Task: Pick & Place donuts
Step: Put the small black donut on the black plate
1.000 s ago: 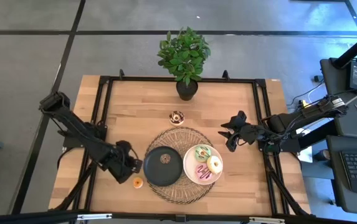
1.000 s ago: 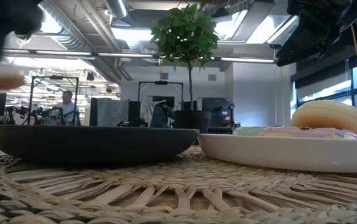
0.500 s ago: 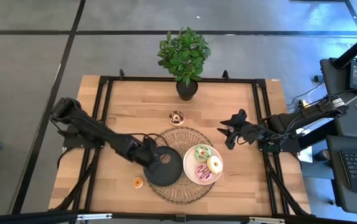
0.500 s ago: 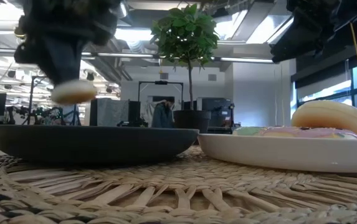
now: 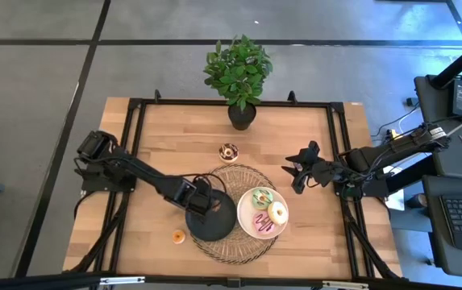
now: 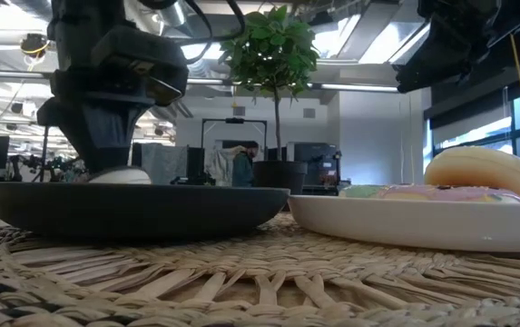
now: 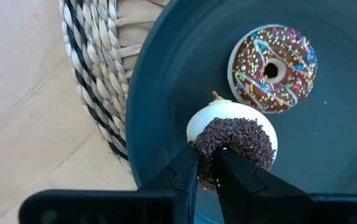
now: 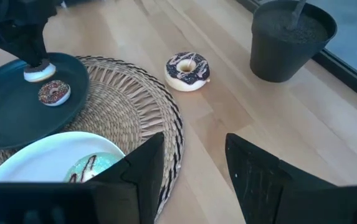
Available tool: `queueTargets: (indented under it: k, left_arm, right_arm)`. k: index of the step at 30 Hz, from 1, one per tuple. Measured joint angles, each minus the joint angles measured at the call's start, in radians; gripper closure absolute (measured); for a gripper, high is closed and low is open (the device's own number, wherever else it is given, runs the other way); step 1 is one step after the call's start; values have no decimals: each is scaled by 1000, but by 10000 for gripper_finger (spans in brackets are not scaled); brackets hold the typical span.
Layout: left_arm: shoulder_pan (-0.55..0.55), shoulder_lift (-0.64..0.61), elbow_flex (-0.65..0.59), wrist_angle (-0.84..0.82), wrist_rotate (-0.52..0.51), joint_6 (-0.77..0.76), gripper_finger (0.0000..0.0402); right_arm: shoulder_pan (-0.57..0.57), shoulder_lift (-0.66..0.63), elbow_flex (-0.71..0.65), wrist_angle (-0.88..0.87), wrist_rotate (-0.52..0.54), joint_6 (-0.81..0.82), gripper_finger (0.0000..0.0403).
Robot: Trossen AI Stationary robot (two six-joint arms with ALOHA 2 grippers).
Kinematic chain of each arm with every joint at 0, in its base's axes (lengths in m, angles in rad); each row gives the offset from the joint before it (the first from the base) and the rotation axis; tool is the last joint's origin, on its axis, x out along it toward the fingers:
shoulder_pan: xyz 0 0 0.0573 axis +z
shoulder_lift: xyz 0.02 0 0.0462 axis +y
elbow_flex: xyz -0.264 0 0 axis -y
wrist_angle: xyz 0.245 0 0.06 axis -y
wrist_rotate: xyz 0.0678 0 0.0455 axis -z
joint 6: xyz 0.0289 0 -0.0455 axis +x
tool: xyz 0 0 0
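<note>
My left fingers [image 7: 207,168] are nearly closed, pinching the chocolate-sprinkled cream donut [image 7: 234,144] low over the black plate [image 7: 166,93], just beside the chocolate sprinkle donut [image 7: 272,68]. I should let go only once it rests flat, clear of its neighbour. My right fingers [image 8: 190,165] wait apart over the worktop [image 8: 228,106]. Whether the donut touches the plate, I cannot tell.

Your left gripper [image 7: 206,163] reached out toward the table's middle, pointing down, fingers pinched nearly together, your right gripper [image 5: 293,176] hovering near the right edge, fingers spread.
</note>
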Motion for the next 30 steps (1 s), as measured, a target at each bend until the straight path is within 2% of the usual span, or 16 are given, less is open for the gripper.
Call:
queueTargets:
  k: [11, 25, 28, 30]
  left_arm:
    - [0, -2, 0, 1, 24, 0, 349]
    - [38, -3, 0, 1, 34, 8, 267]
    - [42, -3, 0, 0, 34, 17, 257]
    - [45, -3, 0, 1, 34, 25, 252]
  right_arm:
    - [0, 0, 0, -3, 0, 0, 231]
    - [0, 0, 0, 0, 0, 5, 231]
    - [3, 5, -2, 60, 0, -4, 231]
    - [10, 27, -13, 181, -2, -48, 231]
